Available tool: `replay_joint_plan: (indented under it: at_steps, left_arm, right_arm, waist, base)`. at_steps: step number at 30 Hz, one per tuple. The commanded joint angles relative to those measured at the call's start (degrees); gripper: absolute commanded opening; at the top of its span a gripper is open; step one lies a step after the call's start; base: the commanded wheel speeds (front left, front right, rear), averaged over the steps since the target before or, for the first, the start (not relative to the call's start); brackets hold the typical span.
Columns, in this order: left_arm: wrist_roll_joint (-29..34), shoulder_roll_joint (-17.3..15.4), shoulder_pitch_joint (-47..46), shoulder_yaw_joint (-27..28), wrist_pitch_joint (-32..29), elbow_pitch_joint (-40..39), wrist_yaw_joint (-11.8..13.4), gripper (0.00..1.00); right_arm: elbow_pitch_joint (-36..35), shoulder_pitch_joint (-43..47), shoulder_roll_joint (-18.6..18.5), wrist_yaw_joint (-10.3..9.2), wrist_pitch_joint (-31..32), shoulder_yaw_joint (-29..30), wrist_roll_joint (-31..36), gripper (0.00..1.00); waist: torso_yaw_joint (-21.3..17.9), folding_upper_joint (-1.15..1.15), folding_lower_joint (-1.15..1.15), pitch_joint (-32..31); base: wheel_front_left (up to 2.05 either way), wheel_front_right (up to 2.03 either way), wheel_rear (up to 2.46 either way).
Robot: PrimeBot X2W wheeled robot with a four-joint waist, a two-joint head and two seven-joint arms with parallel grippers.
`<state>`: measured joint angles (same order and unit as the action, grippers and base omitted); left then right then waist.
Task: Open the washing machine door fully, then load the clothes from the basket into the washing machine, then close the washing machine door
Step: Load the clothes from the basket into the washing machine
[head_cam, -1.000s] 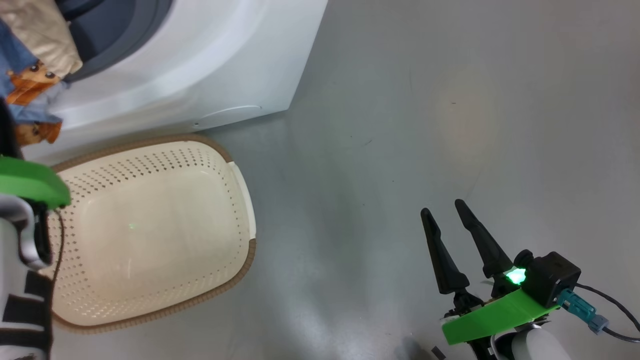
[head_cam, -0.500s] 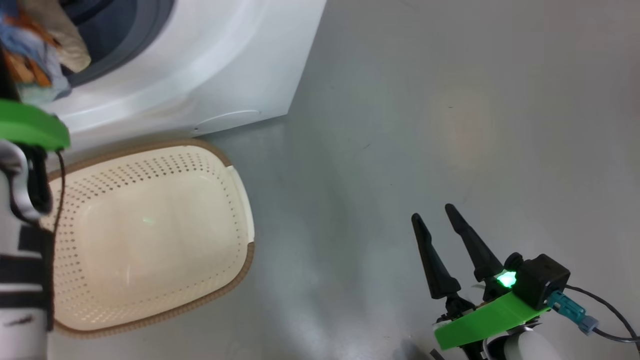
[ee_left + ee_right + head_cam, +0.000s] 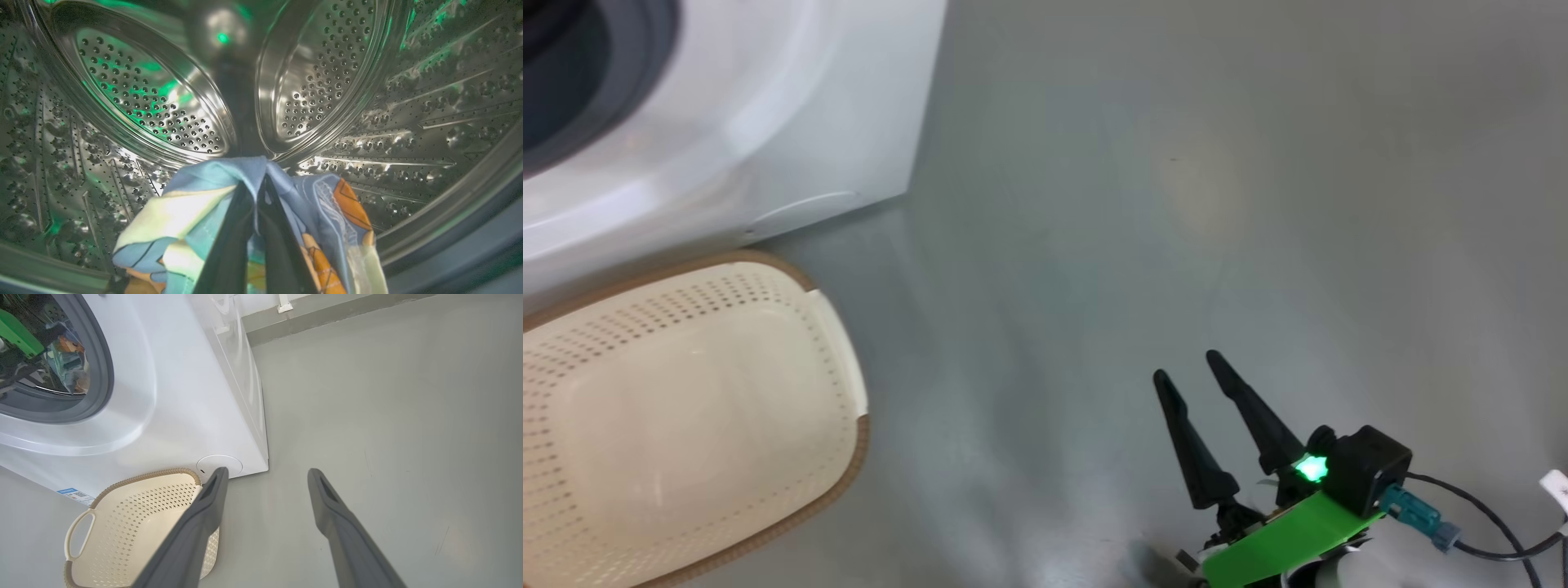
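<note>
Left wrist view showed left gripper (image 3: 259,183) pinched onto the clothes (image 3: 192,212) inside the drum (image 3: 155,102), right wrist view showed right gripper (image 3: 266,471) spread apart, basket (image 3: 139,479), blue label (image 3: 75,494) on the washing machine (image 3: 184,396), writing illegible.

The drum (image 3: 327,81) ahead of the left claw (image 3: 259,192) is glossy perforated steel. The clothes (image 3: 192,208) pinched in its matt black fingers (image 3: 229,253) are soft printed cloth. The basket (image 3: 837,335) left of the right claw (image 3: 1186,365) is matt perforated plastic, rim woven-look. The washing machine (image 3: 792,122) casing is smooth glossy white.
</note>
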<state>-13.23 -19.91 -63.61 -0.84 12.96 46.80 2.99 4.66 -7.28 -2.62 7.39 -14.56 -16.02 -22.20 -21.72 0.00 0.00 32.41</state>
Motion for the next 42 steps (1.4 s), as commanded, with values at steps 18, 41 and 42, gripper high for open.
replay_joint_plan:
  at_steps: [18, 41, 42]
  left_arm:
    - [1.99, -11.01, -18.55, 0.82, 1.52, 11.67, 2.05, 0.0]
    - [8.05, -10.93, -24.45, -6.15, -2.04, 17.62, 1.72, 1.0]
    - [8.5, -10.81, -24.67, -6.77, -2.16, 18.09, 1.7, 1.0]
  right_arm:
    - [-1.48, 3.38, -0.26, 0.1, -0.44, -6.18, -1.94, 1.0]
    - [-1.19, 1.9, -0.26, 0.1, -0.44, -6.76, -3.34, 1.0]
    - [-1.14, 1.88, -0.26, 0.1, -0.44, -6.75, -3.39, 1.0]
  waist:
    - [-8.27, 0.0, 0.0, 6.78]
    - [-7.12, 0.0, 0.0, 7.92]
    - [-7.05, 0.0, 0.0, 7.78]
  base:
    - [0.0, 0.0, 0.0]
    - [0.0, 0.0, 0.0]
    - [0.0, 0.0, 0.0]
